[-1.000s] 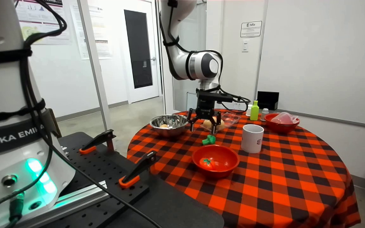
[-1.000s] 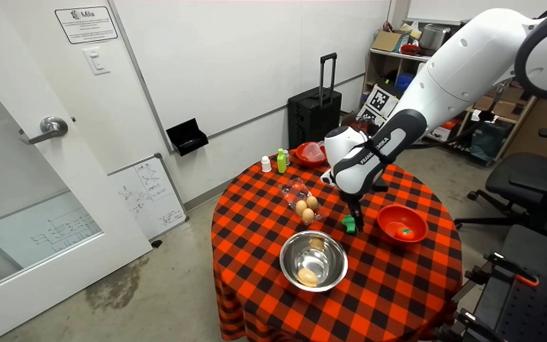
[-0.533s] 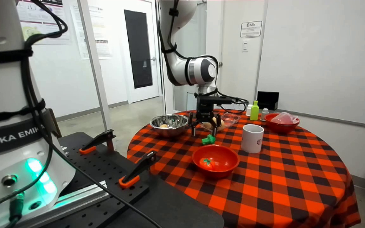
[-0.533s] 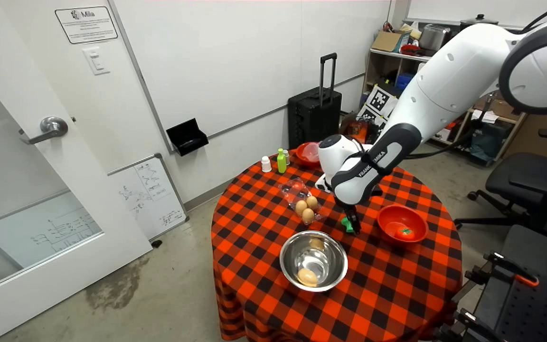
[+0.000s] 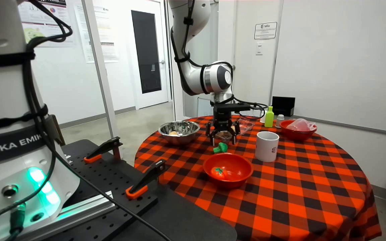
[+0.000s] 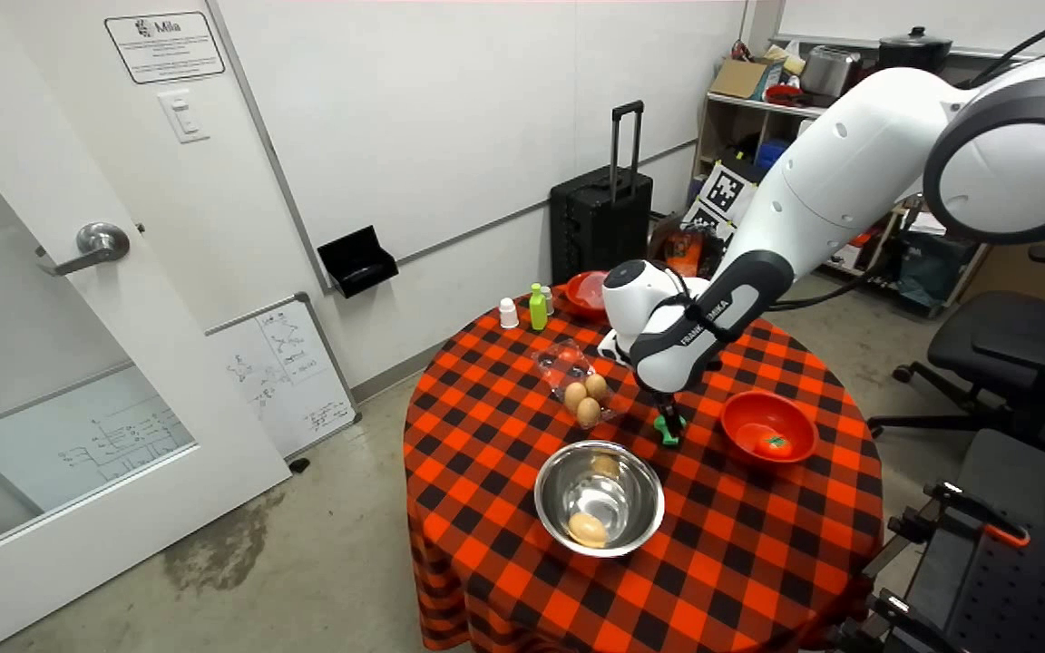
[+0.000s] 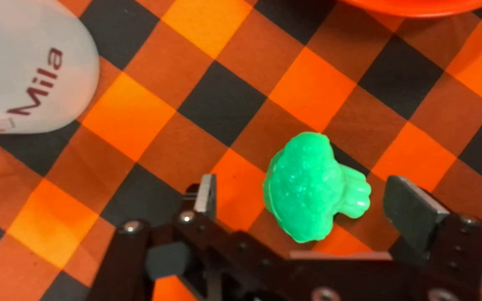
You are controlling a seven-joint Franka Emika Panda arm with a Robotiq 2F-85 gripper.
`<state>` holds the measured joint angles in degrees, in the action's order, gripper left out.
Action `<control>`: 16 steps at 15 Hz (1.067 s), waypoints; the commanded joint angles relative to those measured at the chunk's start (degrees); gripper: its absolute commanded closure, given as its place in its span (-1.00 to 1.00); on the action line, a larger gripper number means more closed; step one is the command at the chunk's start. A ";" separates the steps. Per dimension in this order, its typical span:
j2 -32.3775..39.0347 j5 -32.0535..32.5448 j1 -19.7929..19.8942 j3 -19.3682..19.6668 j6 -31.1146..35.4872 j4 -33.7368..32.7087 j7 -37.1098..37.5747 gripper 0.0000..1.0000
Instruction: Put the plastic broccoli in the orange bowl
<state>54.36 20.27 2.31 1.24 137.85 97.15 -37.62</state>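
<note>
The bright green plastic broccoli (image 5: 220, 148) lies on the checked tablecloth; it also shows in an exterior view (image 6: 667, 437), partly behind the gripper. The glossy red-orange bowl (image 5: 234, 182) stands close by it with a toy tomato inside, and shows in an exterior view (image 6: 758, 410); its edge is at the top of the wrist view (image 7: 425, 9). My gripper (image 5: 224, 143) is open and low over the broccoli. In the wrist view the broccoli (image 7: 308, 188) lies between the two spread fingers with a gap on each side, its stem towards the right finger.
A white mug (image 7: 36, 71) stands near the broccoli and bowl, also in an exterior view (image 5: 267, 146). A silver metal bowl (image 6: 548, 521) holds an egg. A clear carton with eggs (image 6: 588, 410), a lime bottle (image 6: 537, 308) and a smaller red bowl (image 5: 297, 135) stand farther off.
My gripper has come down and shifted sideways, so that it now stands over the broccoli. Its fingers stay spread. The broccoli and the bowls have not moved.
</note>
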 commanded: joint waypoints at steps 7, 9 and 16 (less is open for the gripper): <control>4.17 0.80 -0.10 0.35 -1.21 -5.73 1.36 -1.00; 4.54 0.65 0.04 0.30 -1.86 -6.35 1.22 -0.50; 4.98 0.29 0.54 0.13 -3.83 -8.04 0.98 0.42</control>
<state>57.59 20.35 2.61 1.57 135.60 91.81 -37.37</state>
